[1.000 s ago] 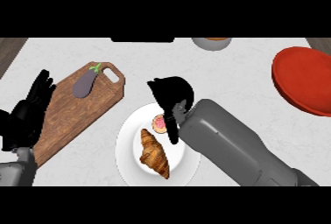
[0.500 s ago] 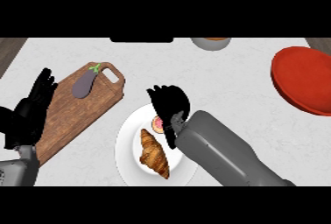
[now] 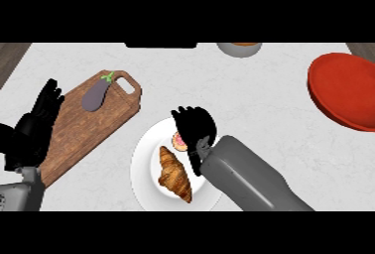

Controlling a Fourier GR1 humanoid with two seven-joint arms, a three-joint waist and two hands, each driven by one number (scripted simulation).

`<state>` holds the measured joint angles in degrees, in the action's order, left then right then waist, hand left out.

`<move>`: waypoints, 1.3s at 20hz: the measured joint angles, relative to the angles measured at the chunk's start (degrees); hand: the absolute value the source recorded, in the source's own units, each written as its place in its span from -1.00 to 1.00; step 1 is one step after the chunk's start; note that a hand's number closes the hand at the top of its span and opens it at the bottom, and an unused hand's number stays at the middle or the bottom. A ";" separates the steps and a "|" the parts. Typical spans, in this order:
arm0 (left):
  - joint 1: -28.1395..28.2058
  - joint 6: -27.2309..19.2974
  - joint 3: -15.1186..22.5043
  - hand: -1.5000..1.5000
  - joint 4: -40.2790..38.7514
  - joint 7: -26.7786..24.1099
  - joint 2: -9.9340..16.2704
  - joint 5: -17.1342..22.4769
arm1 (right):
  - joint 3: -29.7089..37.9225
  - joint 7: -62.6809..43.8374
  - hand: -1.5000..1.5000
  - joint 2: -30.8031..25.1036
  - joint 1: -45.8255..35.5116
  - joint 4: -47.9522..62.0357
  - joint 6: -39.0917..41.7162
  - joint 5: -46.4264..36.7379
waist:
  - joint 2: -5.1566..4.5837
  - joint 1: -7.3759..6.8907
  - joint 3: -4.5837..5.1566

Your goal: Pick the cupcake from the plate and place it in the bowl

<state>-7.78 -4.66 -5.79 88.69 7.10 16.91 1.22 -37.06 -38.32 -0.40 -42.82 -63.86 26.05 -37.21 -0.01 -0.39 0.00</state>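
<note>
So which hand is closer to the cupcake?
The right hand: it is directly over the cupcake on the plate, partly hiding it. The left hand rests open far off, beyond the cutting board.

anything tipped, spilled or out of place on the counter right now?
Nothing stands out. Brown croissant and pink cupcake sit on the white plate; purple eggplant lies on the wooden cutting board; red bowl upright.
</note>
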 measured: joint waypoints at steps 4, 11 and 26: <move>-1.62 0.56 -0.46 0.00 -1.30 0.14 -0.34 -0.49 | -0.67 1.36 -1.00 0.24 -0.42 3.27 -2.80 -0.49 | -0.04 -0.07 0.00; -0.66 1.16 -0.63 0.00 0.25 0.41 -1.06 -1.24 | -3.21 1.83 1.00 0.35 -2.85 9.03 -6.13 4.67 | -0.10 -0.59 0.00; -2.09 1.97 -1.78 0.00 -0.97 0.35 -1.92 -2.09 | -8.38 10.51 1.00 0.17 -8.25 18.64 -18.37 8.10 | 0.03 -0.77 0.00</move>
<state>-9.87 -2.69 -7.57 87.72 7.44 14.99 -0.87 -45.44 -27.81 -0.23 -51.06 -45.22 7.68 -29.12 0.02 -1.16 0.00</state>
